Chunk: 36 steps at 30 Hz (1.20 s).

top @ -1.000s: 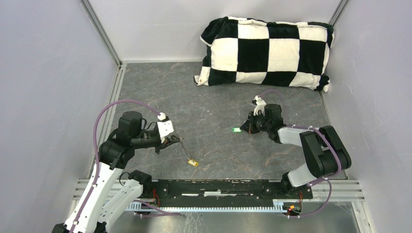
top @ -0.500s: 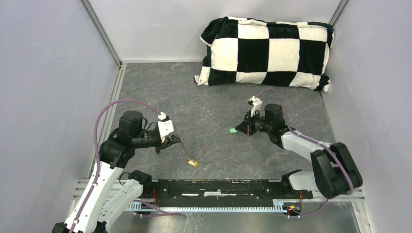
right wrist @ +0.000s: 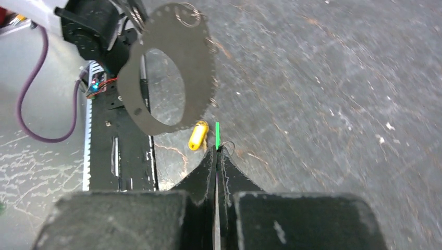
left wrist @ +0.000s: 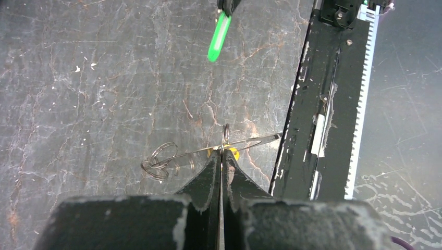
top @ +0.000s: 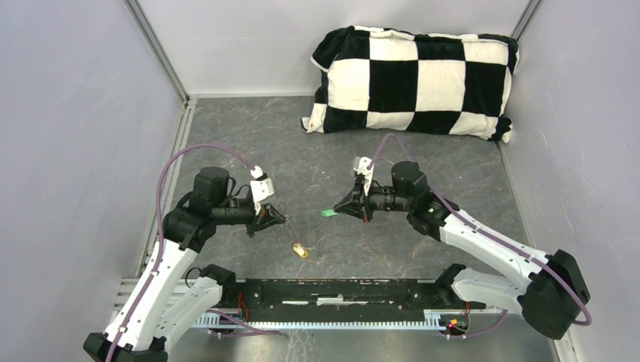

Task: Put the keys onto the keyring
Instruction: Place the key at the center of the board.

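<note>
My left gripper (top: 278,218) is shut on the keyring (top: 291,233), a flat grey metal plate with an oval hole, held above the table. In the left wrist view the jaws (left wrist: 222,155) pinch the ring (left wrist: 245,141), which shows edge-on, with small rings (left wrist: 159,161) at its far end. The yellow key (top: 300,250) sits at the ring's lower end, touching it (left wrist: 233,153). My right gripper (top: 339,212) is shut on the green key (top: 326,213), whose tip points at the left gripper, a short gap away. In the right wrist view the green key (right wrist: 217,135) sticks out of the shut jaws, just below the ring (right wrist: 200,62) and beside the yellow key (right wrist: 197,135).
A black-and-white checked pillow (top: 415,79) lies at the back right. A black rail (top: 340,290) runs along the near edge, close under the yellow key (left wrist: 312,104). Grey walls close in the left and right sides.
My right arm has reached left with the green key, from mid-table to just right of the left gripper. The left gripper has shifted slightly right; the keyring and yellow key moved little.
</note>
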{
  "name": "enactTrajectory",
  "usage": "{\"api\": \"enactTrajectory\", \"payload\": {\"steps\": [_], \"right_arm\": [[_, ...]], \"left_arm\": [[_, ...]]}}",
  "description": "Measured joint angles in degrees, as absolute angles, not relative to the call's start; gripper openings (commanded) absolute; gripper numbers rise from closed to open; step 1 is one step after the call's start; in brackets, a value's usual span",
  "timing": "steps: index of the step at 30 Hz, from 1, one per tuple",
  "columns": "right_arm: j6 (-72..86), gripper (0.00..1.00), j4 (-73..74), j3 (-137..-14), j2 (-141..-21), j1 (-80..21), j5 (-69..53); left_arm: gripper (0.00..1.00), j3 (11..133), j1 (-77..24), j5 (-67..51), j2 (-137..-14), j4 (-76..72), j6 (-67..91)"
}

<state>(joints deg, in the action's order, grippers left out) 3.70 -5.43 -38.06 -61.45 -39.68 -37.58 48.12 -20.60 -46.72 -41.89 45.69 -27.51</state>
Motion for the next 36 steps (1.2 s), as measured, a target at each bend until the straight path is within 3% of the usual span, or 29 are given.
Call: {"api": "enactTrajectory", "payload": {"steps": [7,21,31,36], "right_arm": [[-1.50,0.04,0.03,-41.58,-67.09,-42.59,-36.10],[-5.69,0.14,2.68,-33.61,-76.75,-41.80,-35.75],[-7.62,0.49,5.19,-35.81,-81.45,-38.79,-32.38],[-6.68,0.57,5.69,-37.65,-78.85,-38.76,-28.86]], "left_arm": [[0.02,48.05,-20.60,-47.09,-41.89,44.84,-26.15],[0.02,48.03,-20.62,-47.07,-41.10,44.86,-26.17],[0.02,48.03,-20.60,-47.03,-40.75,44.88,-26.15],[0.02,48.05,-20.62,-46.89,-40.75,44.88,-26.17]]}}
